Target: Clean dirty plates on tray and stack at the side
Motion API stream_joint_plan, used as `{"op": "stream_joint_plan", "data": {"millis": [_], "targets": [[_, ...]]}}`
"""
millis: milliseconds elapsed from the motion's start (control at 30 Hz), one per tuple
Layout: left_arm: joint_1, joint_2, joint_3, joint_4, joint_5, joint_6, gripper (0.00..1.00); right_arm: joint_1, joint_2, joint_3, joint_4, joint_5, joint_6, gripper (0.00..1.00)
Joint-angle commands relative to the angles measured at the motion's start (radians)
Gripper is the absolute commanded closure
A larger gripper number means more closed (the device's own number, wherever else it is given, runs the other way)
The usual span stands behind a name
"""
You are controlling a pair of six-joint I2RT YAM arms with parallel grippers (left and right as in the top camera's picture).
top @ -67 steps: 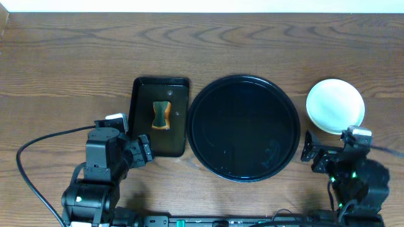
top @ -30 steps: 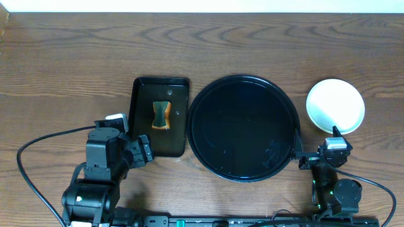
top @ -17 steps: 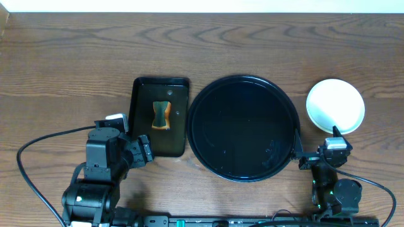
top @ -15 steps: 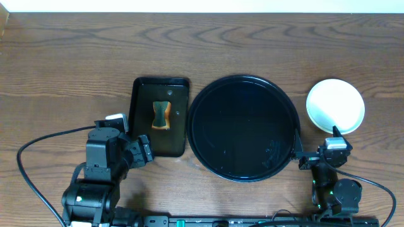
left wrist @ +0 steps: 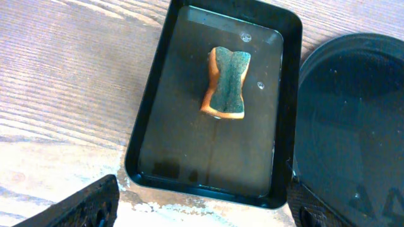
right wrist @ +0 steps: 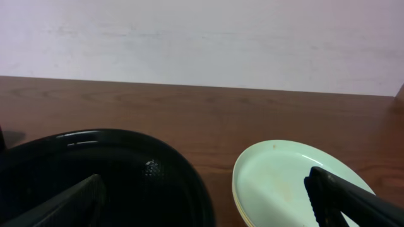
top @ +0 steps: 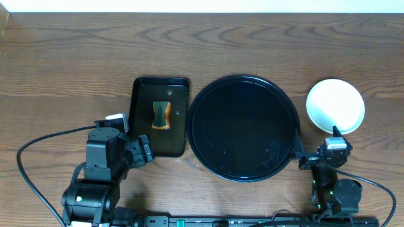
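The round black tray [top: 245,82] lies mid-table with no plate on it; it also shows in the right wrist view [right wrist: 95,170] and the left wrist view [left wrist: 353,126]. The plates [top: 335,106] are stacked on the wood to its right. In the right wrist view the top plate [right wrist: 284,183] is pale mint with faint orange specks, and a yellowish edge shows under it. My right gripper [top: 314,152] is open and empty just in front of the stack [right wrist: 208,211]. My left gripper [top: 144,151] is open and empty at the near edge of the rectangular tray [left wrist: 202,211].
A small black rectangular tray [top: 142,120] stands left of the round tray, its rim [left wrist: 142,126] close to my left fingers. An orange and green sponge [top: 162,115] lies in it [left wrist: 227,82]. A black cable [top: 28,170] loops at the front left.
Since the earliest frame my right arm has lowered a little and turned, its fingers staying nearly in place. Over the last second nothing has moved.
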Motion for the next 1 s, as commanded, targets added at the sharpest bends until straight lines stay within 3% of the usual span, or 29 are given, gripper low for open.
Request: {"op": "stream_joint_plan", "data": {"millis": [0, 200, 333, 733, 967], "targets": [[0.003, 0.0, 0.0, 0.001, 0.01, 0.016, 0.14, 0.009, -0.006, -0.002, -0.005, 0.008, -0.015, 0.01], [0.004, -0.076, -0.013, -0.072, 0.002, 0.017, 0.14, 0.009, -0.006, -0.002, -0.004, 0.008, -0.015, 0.01], [0.013, -0.214, -0.099, -0.01, -0.003, 0.017, 0.14, 0.009, -0.006, -0.002, -0.005, 0.008, -0.015, 0.01], [0.102, -0.624, -0.526, 0.491, -0.002, 0.026, 0.14, 0.009, -0.006, -0.002, -0.004, 0.008, -0.015, 0.01], [0.102, -0.678, -0.7, 0.872, -0.002, 0.222, 0.14, 0.009, -0.006, -0.002, -0.004, 0.008, -0.015, 0.01]]}}
